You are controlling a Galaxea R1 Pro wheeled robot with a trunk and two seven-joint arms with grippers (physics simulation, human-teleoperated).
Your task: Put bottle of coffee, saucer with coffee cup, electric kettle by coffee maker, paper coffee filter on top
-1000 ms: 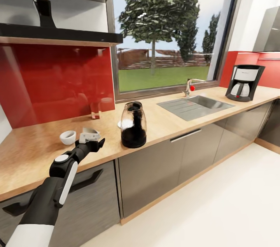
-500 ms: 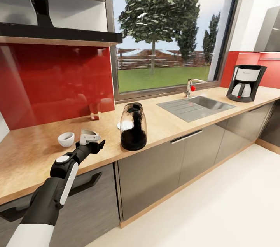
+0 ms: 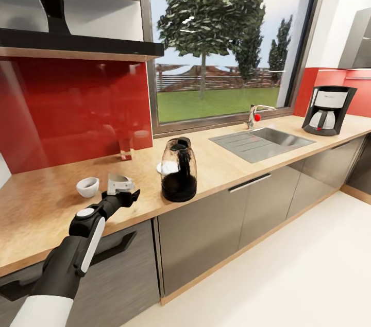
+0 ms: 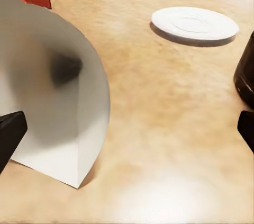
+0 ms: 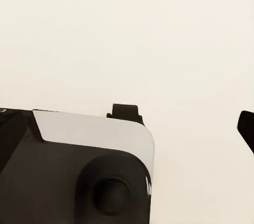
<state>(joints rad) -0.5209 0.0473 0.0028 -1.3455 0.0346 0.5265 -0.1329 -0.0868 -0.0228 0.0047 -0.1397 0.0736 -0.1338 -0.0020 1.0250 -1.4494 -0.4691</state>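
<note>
We are reaching the left gripper (image 3: 125, 195) over the countertop (image 3: 46, 203) toward the paper coffee filter (image 3: 117, 181), which is lying on the wood just past the fingertips, toward the red backsplash. In the left wrist view the filter (image 4: 50, 91) is looming large between the two dark fingertips (image 4: 10, 131), offset toward one of them, so we are judging the fingers spread wide with nothing in them yet. The filter's cone seems to be lying on its side, its axis running roughly along our line of approach; we are reading the open rim as the graspable edge. The coffee cup (image 3: 87, 186) is sitting just beside the filter on the far side from the electric kettle (image 3: 178, 170), and the saucer (image 3: 166, 167) is lying behind the kettle. The coffee maker (image 3: 327, 110) is standing well apart at the counter's far end past the sink (image 3: 260, 141); the bottle of coffee (image 3: 51, 7) is standing on the shelf (image 3: 77, 44). The left arm is plainly nearer. The right gripper's (image 5: 246, 126) spread we cannot tell.
</note>
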